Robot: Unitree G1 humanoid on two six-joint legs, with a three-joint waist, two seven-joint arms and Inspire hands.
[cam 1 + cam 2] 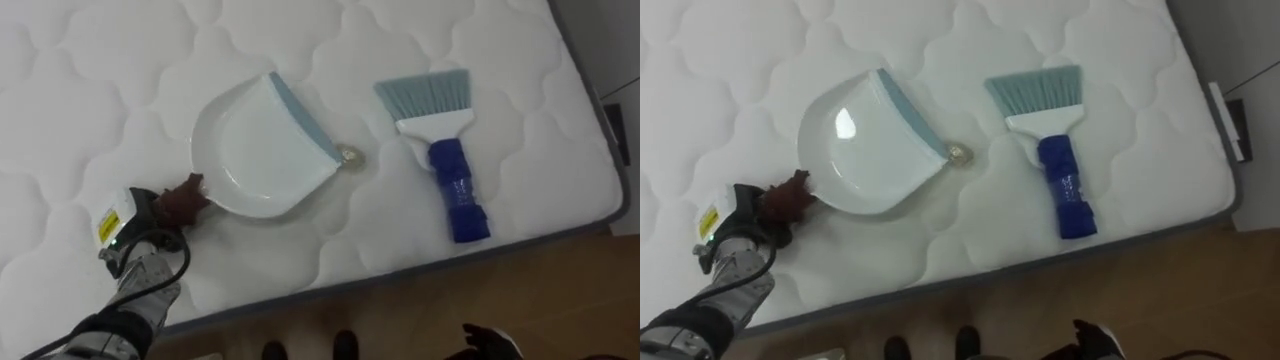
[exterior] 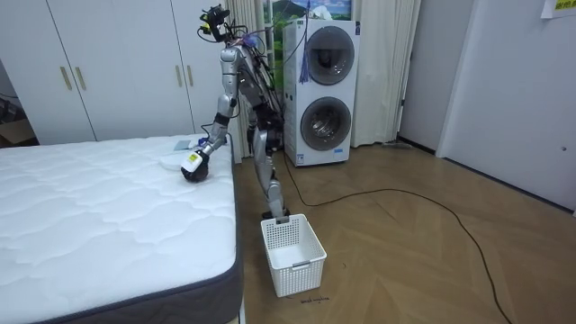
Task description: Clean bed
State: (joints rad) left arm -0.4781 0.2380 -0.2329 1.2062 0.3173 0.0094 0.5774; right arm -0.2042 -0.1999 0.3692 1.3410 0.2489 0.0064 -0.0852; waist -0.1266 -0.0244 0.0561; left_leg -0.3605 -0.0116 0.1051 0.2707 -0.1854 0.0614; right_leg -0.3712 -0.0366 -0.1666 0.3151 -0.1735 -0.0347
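The robot stands at the long side of the bed (image 1: 90, 60), close to one corner, leaning its left arm out over the white quilted mattress. Its left hand (image 1: 165, 207) is curled tight round the handle end of a white dustpan (image 1: 262, 150), which lies flat on the mattress with its blue-grey lip turned to the right and away from the robot. A small pale crumpled scrap (image 1: 350, 156) sits on the mattress just beside the near end of that lip; I cannot tell whether it touches the lip. To the right of the dustpan, apart from it, lies a brush (image 1: 442, 150), its pale blue bristles pointing to the far side and its dark blue handle toward the bed's near edge. The right hand (image 1: 490, 342) hangs low beside the bed, over the wooden floor, and it is open, though I cannot tell how wide. On the floor by the robot's feet stands a white plastic basket (image 2: 292, 254). Behind the robot two washing machines (image 2: 326, 90) are stacked one on the other.
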